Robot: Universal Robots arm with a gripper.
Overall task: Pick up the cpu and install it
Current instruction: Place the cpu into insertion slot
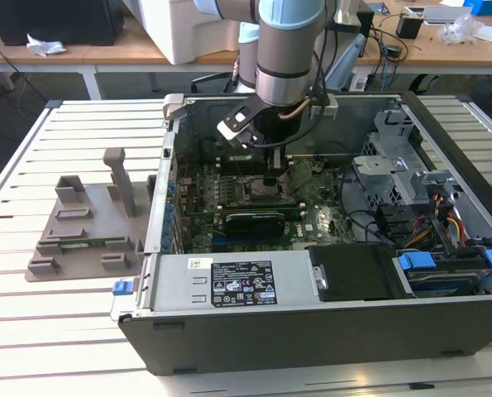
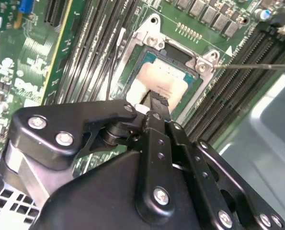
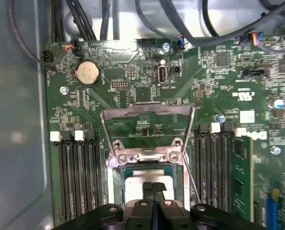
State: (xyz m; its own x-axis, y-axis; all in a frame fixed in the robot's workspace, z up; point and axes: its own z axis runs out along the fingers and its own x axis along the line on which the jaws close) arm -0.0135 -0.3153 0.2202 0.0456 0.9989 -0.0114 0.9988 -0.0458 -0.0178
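The cpu (image 2: 170, 79) is a pale silvery square with a greenish rim, lying flat inside the silvery metal-framed socket (image 2: 151, 37) on the green motherboard. In the first wrist view the cpu (image 3: 135, 176) sits just under the raised load plate (image 3: 147, 117). My gripper (image 2: 156, 100) hangs directly over it with its two black fingers pressed together, tips at or just above the chip's top. Those shut fingers (image 3: 154, 188) hold nothing between them. In the exterior view the gripper (image 1: 274, 164) reaches down into the open computer case (image 1: 312, 327), hiding the chip.
Memory slots (image 3: 77, 172) flank the socket on both sides. A thin socket lever (image 2: 257, 66) juts out beside it. A grey plastic tray with upright posts (image 1: 88, 223) stands on the slatted table at the exterior view's left. Cables and a drive cage (image 1: 444, 223) crowd the case's right.
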